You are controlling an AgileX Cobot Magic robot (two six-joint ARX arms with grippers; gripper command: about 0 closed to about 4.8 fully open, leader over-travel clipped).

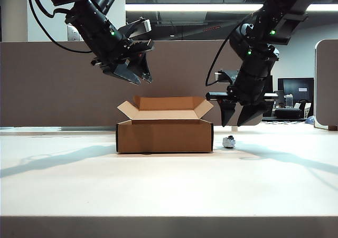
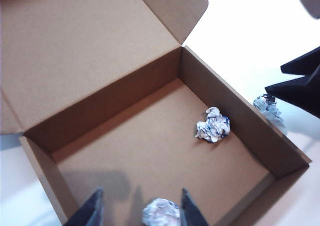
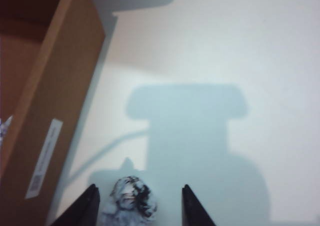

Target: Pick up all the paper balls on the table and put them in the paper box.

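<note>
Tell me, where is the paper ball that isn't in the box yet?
The last paper ball lies on the table just right of the paper box, directly under the open right hand.

I see the paper box (image 1: 165, 135) on the table (image 1: 158, 185), near its middle. Two paper balls lie inside it, one (image 2: 213, 125) by its right wall, one (image 2: 160, 212) beneath my left gripper (image 1: 133, 75) hovering above the box. A third ball (image 1: 228, 141) sits on the table just right of the box, under my right gripper (image 1: 237, 117).
</note>
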